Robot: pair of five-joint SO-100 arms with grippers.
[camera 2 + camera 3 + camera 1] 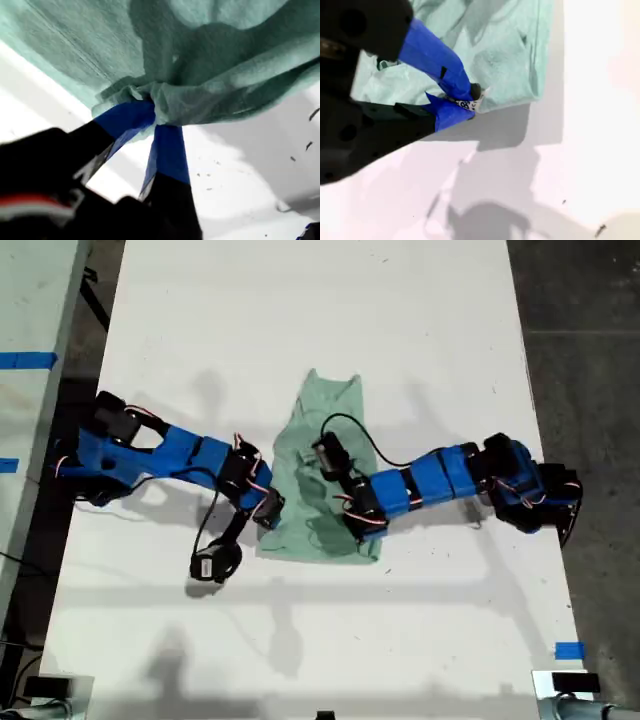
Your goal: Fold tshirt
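The pale mint-green tshirt (322, 420) lies folded into a long, fairly flat strip at the middle of the white table. My first gripper (268, 512) reaches in from the exterior view's left to the cloth's edge. In the first wrist view my first gripper (152, 112) is shut on a bunched fold of the tshirt (225, 75), which is raised off the table. My second gripper (362, 528) comes from the exterior view's right, near the cloth's lower corner. In the second wrist view my second gripper (470, 100) is shut on the edge of the tshirt (500, 55), beside a small white label.
The white table (320, 640) shows bare surface above and below the arms. A black cable (352, 425) loops over the shirt. Blue tape (568, 650) marks the table near the exterior view's lower right. Dark floor (590, 340) borders the exterior view's right edge.
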